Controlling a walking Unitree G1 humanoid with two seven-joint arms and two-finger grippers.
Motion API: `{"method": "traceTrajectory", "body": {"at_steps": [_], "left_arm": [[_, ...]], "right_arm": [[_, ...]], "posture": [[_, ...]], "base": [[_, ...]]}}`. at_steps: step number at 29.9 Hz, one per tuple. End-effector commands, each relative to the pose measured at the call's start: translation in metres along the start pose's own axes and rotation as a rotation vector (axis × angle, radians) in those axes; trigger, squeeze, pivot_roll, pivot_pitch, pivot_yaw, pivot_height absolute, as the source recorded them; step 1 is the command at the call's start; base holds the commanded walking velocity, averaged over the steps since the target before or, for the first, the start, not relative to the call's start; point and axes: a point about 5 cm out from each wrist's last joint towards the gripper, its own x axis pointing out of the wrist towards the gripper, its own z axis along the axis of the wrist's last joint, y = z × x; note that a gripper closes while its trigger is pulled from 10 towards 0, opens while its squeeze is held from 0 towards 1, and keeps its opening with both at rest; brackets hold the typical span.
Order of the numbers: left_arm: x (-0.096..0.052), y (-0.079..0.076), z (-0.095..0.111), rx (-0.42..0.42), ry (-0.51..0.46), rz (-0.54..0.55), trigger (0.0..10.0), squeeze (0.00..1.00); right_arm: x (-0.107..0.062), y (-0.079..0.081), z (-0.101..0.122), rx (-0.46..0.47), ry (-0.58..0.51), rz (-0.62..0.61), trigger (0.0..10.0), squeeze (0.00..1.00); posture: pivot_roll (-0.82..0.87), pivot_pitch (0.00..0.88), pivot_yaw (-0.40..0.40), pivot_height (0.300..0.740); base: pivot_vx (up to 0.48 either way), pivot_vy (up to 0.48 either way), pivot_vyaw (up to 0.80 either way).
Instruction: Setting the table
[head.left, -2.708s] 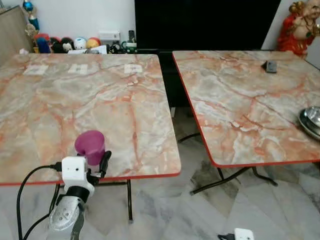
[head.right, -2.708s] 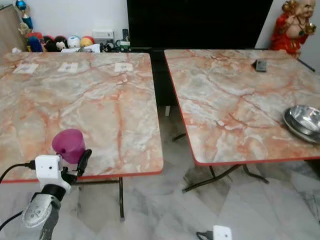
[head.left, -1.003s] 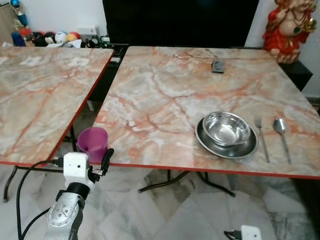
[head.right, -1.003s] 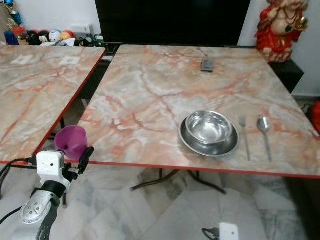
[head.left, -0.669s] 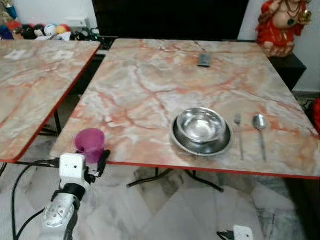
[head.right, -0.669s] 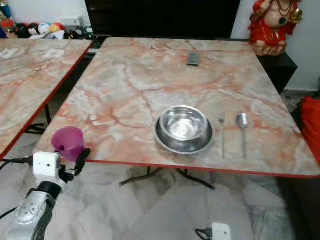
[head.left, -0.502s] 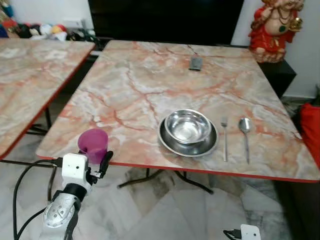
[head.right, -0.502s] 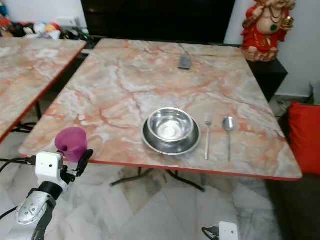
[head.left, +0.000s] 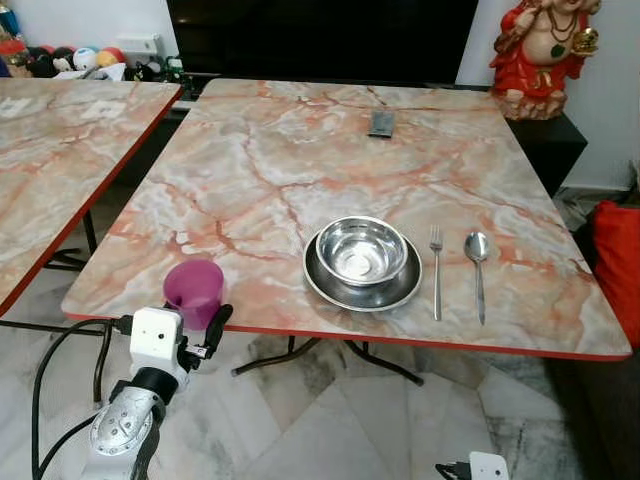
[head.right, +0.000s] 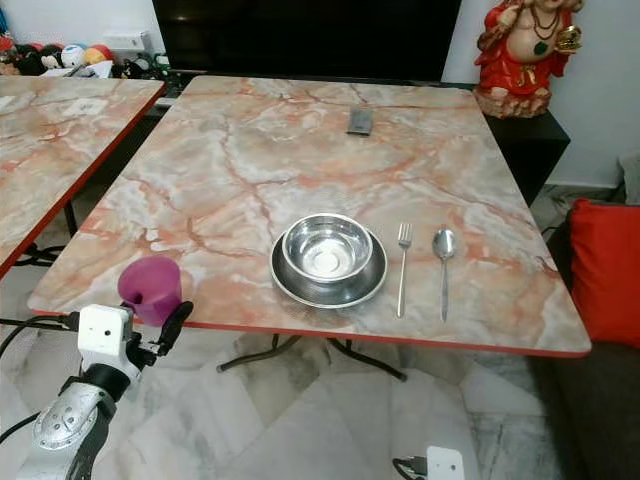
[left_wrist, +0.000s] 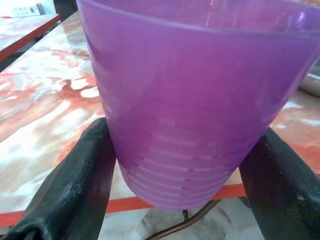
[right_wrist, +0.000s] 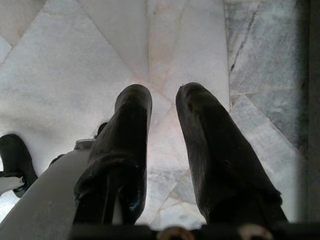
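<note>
Reaching up and forward from your lower left, your left arm holds its claw (head.left: 197, 322) level with the near edge of the marble tabletop (head.left: 300, 150), at its near left corner. The two black fingers (left_wrist: 70, 185) press against opposite sides of a purple plastic cup (head.left: 193, 291), which stands upright between them, its mouth facing up. From the left wrist view, the cup's base sits at or just past the tabletop's red rim; you cannot tell whether it touches the surface.

Your right arm hangs idle, its claw (right_wrist: 162, 105) pointing down at the pale tiled floor (right_wrist: 65, 65), fingers slightly parted and holding nothing.

On the tabletop, well to the right of the cup, a steel bowl (head.left: 361, 249) sits inside a steel plate (head.left: 330, 291). Just beside the plate lie a fork (head.left: 436, 280) and then a spoon (head.left: 478, 270), side by side. A small dark remote (head.left: 381, 123) rests near the far edge.
</note>
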Motion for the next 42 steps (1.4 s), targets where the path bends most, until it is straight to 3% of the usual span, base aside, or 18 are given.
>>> {"method": "traceTrajectory", "body": {"at_steps": [1, 42], "left_arm": [[0.0002, -0.0017, 0.0015, 0.02, -0.003, -0.014, 10.0, 0.0], [0.0009, -0.0082, 0.0011, -0.027, -0.008, -0.031, 10.0, 0.0]], "right_arm": [[-0.0015, -0.0026, -0.0069, 0.001, 0.026, -0.006, 10.0, 0.0], [-0.0015, -0.0039, -0.0074, -0.005, 0.034, -0.015, 10.0, 0.0]], "posture": [[-0.02, 0.114, -0.004, 0.74], [-0.01, 0.098, -0.014, 0.74]], "base": [[0.0, -0.319, 0.0], [0.0, -0.016, 0.0]]}}
